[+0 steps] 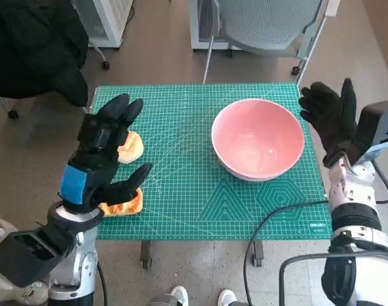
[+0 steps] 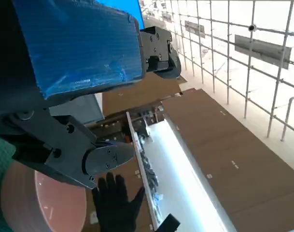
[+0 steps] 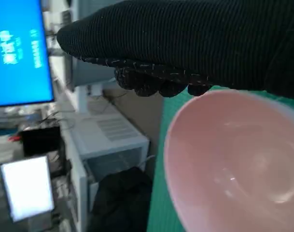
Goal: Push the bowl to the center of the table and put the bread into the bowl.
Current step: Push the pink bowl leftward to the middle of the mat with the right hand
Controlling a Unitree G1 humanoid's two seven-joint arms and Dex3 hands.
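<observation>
A green cutting mat (image 1: 181, 191) with a printed grid covers the table in the centre of the head view; a black cable (image 1: 276, 213) crosses its lower right corner; a grey mesh chair (image 1: 264, 25) stands at the upper centre, and a dark garment (image 1: 34, 48) fills the upper left. A pair of white shoes (image 1: 200, 296) shows at the bottom edge; in the right wrist view, a blue screen (image 3: 19, 53) occupies the upper left, with a white cabinet (image 3: 108, 140) at centre left.
</observation>
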